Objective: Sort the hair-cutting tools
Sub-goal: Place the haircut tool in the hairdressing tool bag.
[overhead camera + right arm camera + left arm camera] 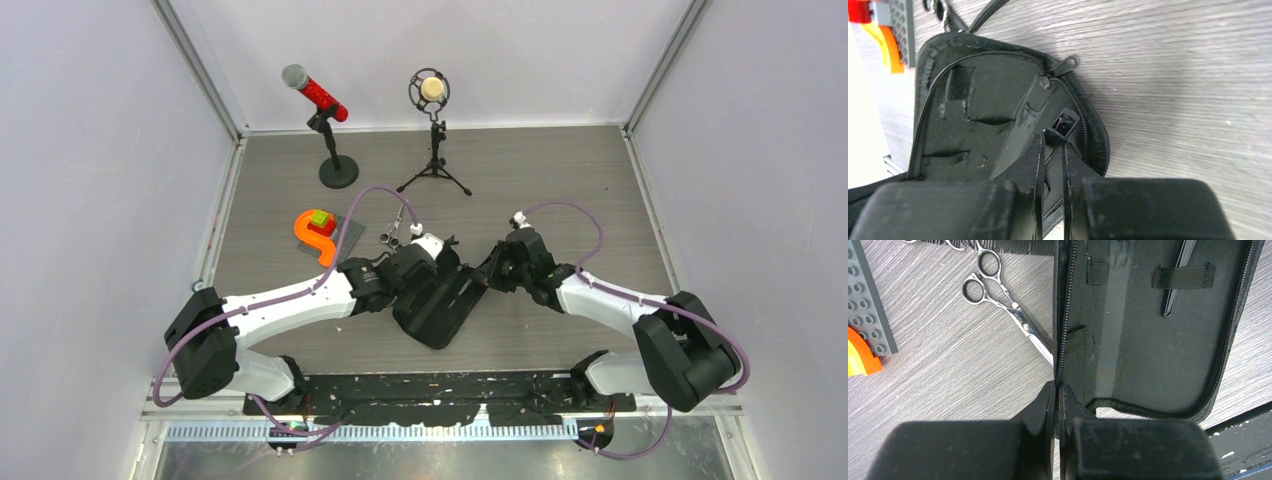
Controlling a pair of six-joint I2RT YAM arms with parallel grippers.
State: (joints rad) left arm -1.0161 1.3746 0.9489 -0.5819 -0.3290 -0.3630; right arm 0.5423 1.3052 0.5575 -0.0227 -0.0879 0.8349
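Note:
The black zip case [437, 312] lies open in the middle of the table. My left gripper [1056, 388] is shut on its zipper edge [1060, 340]. A thin black hair clip [1175, 285] sits under an elastic strap inside the case [1158, 350]. Silver scissors [998, 295] lie on the table left of the case, with a black comb [1018, 246] beyond them. The scissors also show in the top view [392, 234]. My right gripper [1052, 142] is over the case's other half [963, 125], its jaws closed on the end of a black hair clip [1062, 124].
A red microphone [318, 95] and a cream microphone [432, 90] stand on black bases at the back. An orange block piece [315, 240] on a grey studded plate [868, 305] lies left of the scissors. White walls close in both sides.

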